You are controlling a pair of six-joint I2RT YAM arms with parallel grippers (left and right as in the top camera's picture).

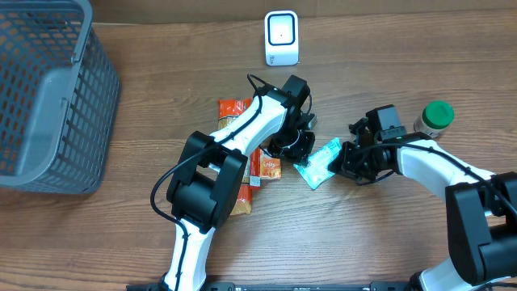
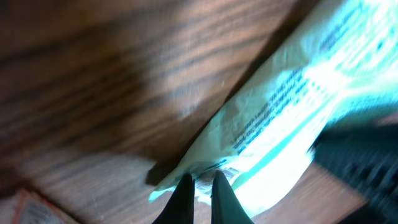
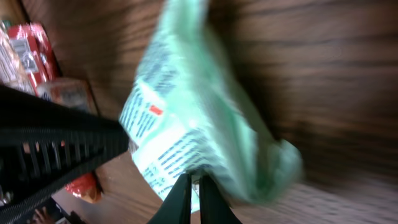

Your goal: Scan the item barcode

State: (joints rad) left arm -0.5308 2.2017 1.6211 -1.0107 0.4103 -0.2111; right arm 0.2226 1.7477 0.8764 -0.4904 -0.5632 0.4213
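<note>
Even overhead light; wrist blur, glare on packet (image 2: 283,115)

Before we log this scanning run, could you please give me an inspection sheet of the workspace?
Surface: wooden table, no spills seen.
Job's things: mint pouch pinched from both sides; white scanner beyond it.
Clutter: grey basket at left; orange snack packets under the left arm; green-capped bottle at right.
Hands: left hand shut on pouch edge; right hand shut on another edge.
Cables: black cable looped along left arm.
Surroundings: nothing seen.
</note>
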